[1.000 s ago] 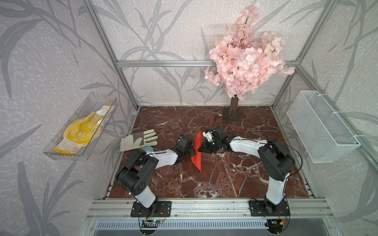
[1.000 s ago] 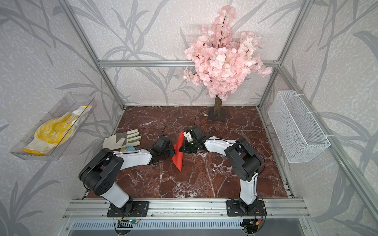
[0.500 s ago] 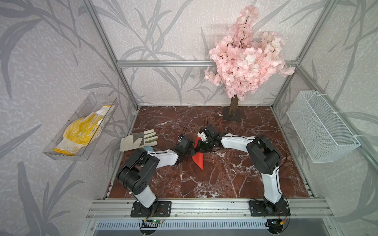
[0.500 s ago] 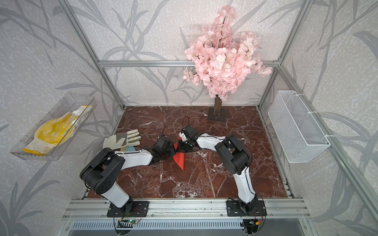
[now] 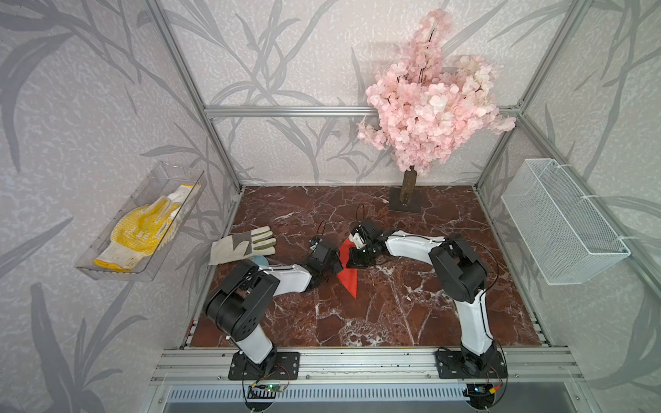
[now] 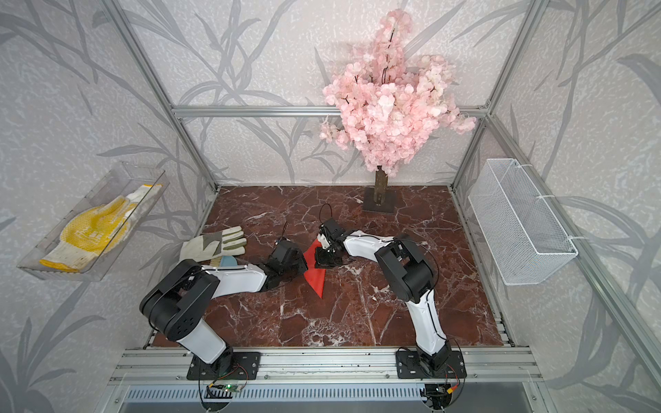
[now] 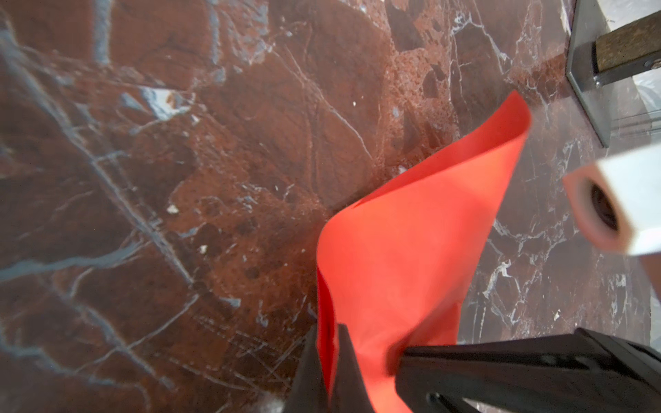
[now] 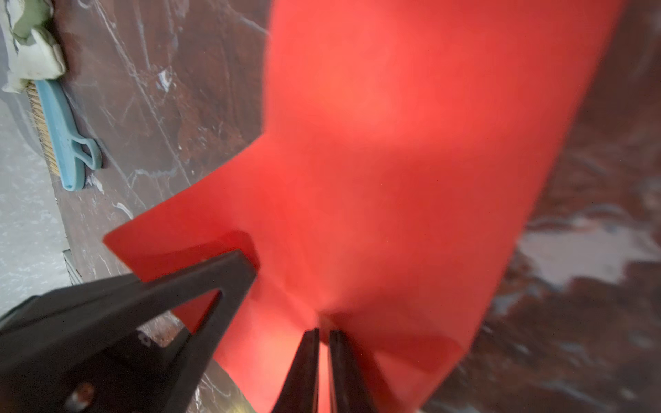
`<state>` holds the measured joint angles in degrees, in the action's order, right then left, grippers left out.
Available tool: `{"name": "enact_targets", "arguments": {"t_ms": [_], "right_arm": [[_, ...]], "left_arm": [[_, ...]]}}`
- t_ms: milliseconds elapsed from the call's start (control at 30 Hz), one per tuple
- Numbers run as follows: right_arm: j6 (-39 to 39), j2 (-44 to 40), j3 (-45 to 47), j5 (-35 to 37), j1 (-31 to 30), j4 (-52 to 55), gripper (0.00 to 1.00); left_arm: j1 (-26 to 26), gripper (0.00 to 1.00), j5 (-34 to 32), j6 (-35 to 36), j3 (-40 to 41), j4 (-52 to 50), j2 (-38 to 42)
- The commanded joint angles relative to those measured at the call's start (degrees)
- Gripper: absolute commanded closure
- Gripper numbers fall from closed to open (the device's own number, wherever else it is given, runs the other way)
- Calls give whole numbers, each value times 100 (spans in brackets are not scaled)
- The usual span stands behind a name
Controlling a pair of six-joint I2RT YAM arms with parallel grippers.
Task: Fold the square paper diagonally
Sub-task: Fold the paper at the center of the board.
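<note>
Paper (image 5: pixel 349 278): one, mid-bench (image 5: pixel 393 314), partly raised. Left gripper (image 7: pixel 327 334) and right gripper (image 8: pixel 323 334): each pinched tight on it. Left edge: one glove (image 5: pixel 243 245), one brush (image 8: pixel 68 136). Back edge: one tree (image 5: pixel 429 107). Open marble toward front and right edges.

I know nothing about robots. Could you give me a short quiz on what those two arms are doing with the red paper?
1. True or false: the square paper lies flat and untouched on the table.
2. Which thing also lies on the table? A) a pale work glove B) a mug C) a book
3. Fill in: the left gripper and the right gripper are both shut on the ____.
Key: 1 false, it is pinched and curled; 2 A; 3 square paper.
</note>
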<state>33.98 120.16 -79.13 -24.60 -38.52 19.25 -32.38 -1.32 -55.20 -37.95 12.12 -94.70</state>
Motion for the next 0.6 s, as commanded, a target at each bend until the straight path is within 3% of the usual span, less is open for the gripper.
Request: {"name": "enact_targets", "arguments": {"t_ms": [0,167,300,467,567], "right_arm": [[-267,-120,410,222,246,443,89],[-483,-576,841,4,554,253,89],[-453,-1210,1314,-599,709,-474,89],[327,-1398,1881,-1588,620,-1978,89],[657,-1101,1872,-1694,459,-2529,89]], "left_arm": [[-13,100,-201,-172,262,-535,-111],[-13,100,-203,-234,339,-523,-17],[-22,100,-87,-453,502,-357,97],[-73,100,-57,-845,810,-81,258],[-119,100,-74,-913,868,-46,300]]}}
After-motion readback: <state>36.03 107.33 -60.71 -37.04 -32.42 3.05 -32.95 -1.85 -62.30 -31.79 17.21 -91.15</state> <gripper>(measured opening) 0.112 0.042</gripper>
